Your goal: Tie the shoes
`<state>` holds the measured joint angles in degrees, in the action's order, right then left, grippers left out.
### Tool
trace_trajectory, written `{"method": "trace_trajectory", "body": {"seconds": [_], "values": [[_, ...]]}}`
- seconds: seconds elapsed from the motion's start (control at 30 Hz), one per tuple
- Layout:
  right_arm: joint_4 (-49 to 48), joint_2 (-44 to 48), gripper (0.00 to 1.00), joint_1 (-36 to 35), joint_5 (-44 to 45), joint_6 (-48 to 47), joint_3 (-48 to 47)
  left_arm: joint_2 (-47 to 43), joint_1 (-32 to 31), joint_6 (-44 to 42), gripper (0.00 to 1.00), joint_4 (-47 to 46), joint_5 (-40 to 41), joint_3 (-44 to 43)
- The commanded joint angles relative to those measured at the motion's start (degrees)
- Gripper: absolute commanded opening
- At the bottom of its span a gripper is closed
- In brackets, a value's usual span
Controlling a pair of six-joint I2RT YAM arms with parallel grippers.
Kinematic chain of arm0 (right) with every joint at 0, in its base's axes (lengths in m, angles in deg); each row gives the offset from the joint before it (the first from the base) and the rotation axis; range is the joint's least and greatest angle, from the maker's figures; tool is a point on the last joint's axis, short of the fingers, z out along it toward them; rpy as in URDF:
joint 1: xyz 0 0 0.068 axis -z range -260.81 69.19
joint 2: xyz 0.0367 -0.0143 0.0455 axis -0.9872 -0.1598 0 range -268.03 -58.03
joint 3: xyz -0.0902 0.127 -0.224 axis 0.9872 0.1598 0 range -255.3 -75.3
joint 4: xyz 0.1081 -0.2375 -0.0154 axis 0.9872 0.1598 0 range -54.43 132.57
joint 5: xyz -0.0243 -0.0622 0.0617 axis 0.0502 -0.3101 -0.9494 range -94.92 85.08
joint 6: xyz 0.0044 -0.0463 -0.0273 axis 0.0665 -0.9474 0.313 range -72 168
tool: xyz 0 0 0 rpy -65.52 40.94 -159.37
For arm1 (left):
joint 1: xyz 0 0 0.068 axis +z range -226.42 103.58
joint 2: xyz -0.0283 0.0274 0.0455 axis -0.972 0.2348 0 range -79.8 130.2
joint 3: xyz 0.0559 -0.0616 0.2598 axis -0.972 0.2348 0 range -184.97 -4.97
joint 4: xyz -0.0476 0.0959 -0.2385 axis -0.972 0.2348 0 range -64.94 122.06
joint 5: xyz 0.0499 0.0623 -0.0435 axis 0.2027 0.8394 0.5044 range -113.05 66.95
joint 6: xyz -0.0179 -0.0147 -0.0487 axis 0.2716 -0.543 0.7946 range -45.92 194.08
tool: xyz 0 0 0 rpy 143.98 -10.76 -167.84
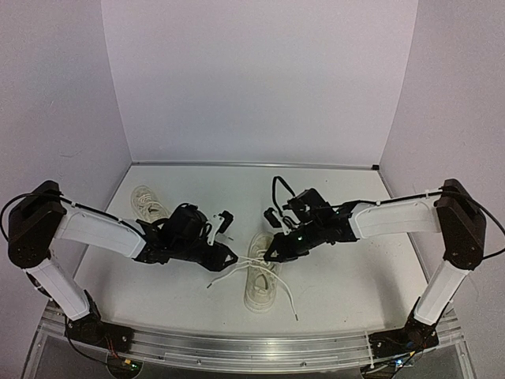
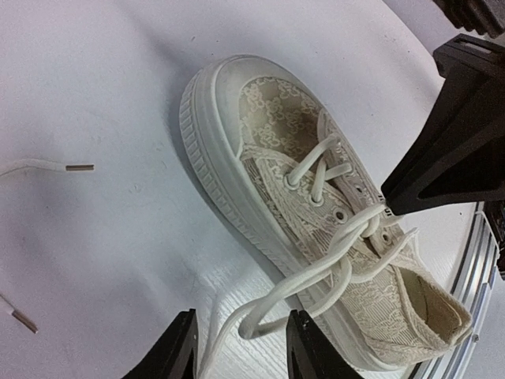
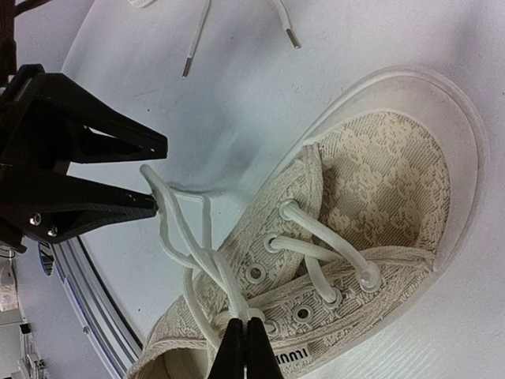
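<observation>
A cream sneaker lies at the table's middle, heel toward the near edge, and shows in the left wrist view and right wrist view. Its white laces are crossed over the tongue. My right gripper is shut on the lace at the top eyelets. A lace loop runs left from there and lies between the fingers of my open left gripper. In the top view the left gripper is left of the shoe and the right gripper over its laces. The second sneaker lies at the back left.
Loose lace ends trail on the table, left of the shoe and toward the near edge; aglets show in the wrist views. White walls enclose the table on three sides. A metal rail runs along the near edge.
</observation>
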<state>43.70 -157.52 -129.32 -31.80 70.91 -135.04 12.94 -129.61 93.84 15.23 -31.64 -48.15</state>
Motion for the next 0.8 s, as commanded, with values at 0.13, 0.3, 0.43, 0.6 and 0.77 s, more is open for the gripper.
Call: {"method": "trace_trajectory", "body": {"seconds": [0.13,0.3,0.43,0.6,0.77], "values": [[-3.6,2.71,0.0,-0.29,0.57,1.59,1.13,-15.3,0.26,-6.41,0.52,8.6,3.89,-1.76],[-3.65,2.97,0.0,-0.29,1.0,1.79,1.45,-17.72,-0.64,-15.14,0.5,11.29,-0.25,-3.19],[-3.87,3.05,0.0,-0.3,1.02,2.43,1.53,-15.1,-4.41,-26.41,0.43,10.51,0.38,-3.51],[-3.9,3.84,0.0,-0.27,1.04,3.19,1.33,-10.15,-8.91,-41.43,0.28,7.62,3.34,-3.46],[-3.99,3.44,0.0,-0.33,0.21,3.62,0.76,-7.38,-9.31,-48.63,0.2,5.57,2.26,-4.23]]}}
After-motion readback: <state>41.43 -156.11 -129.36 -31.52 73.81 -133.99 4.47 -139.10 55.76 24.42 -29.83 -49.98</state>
